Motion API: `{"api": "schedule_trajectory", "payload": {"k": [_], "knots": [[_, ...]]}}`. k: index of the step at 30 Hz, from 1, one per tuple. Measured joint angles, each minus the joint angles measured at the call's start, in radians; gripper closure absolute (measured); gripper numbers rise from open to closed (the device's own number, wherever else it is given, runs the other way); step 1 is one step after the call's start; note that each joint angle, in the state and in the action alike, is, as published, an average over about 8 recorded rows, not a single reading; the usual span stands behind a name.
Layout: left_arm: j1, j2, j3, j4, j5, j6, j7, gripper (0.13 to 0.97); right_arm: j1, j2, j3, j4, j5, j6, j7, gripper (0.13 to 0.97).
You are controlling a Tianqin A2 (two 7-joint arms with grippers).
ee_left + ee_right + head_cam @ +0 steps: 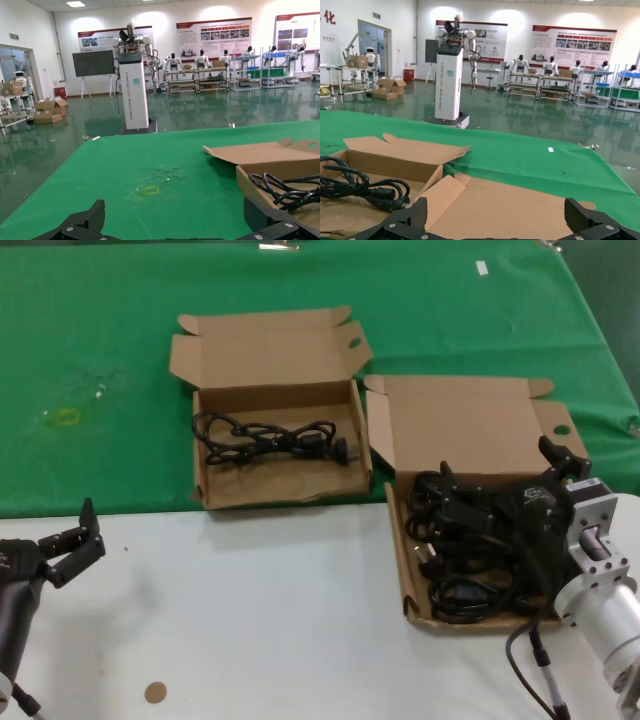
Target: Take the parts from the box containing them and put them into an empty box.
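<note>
Two open cardboard boxes lie side by side. The left box point(215, 492) holds one black looped cord point(275, 438), also seen as the cord point(285, 189) and the cord point(364, 187). The right box point(408, 570) holds a pile of several black cords point(462, 560). My right gripper point(500, 465) hovers open just above that pile, with nothing between its fingers; its wrist view shows the gripper point(497, 217) facing the box's folded-back lid point(520, 205). My left gripper point(73, 542) waits open and empty over the white table at the near left, and its wrist view shows the gripper point(175, 220) facing the cloth.
The right box straddles the edge between the green cloth point(100, 340) at the back and the white table point(250, 620) in front. Both boxes' lids lie folded back at the far side. A yellow mark point(65, 418) is on the cloth, and a small brown disc point(154, 692) lies near the front edge.
</note>
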State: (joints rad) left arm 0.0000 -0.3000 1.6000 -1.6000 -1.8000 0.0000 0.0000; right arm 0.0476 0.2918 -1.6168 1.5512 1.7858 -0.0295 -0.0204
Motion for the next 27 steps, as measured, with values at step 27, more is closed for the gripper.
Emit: {"api": "schedule_trajectory", "payload": {"k": [27], "knots": [[0.000,0.000,0.000,0.000,0.000,0.000,0.000,0.132,0.000,0.000,0.000,0.000,0.000,0.000,0.000,0.129]]}}
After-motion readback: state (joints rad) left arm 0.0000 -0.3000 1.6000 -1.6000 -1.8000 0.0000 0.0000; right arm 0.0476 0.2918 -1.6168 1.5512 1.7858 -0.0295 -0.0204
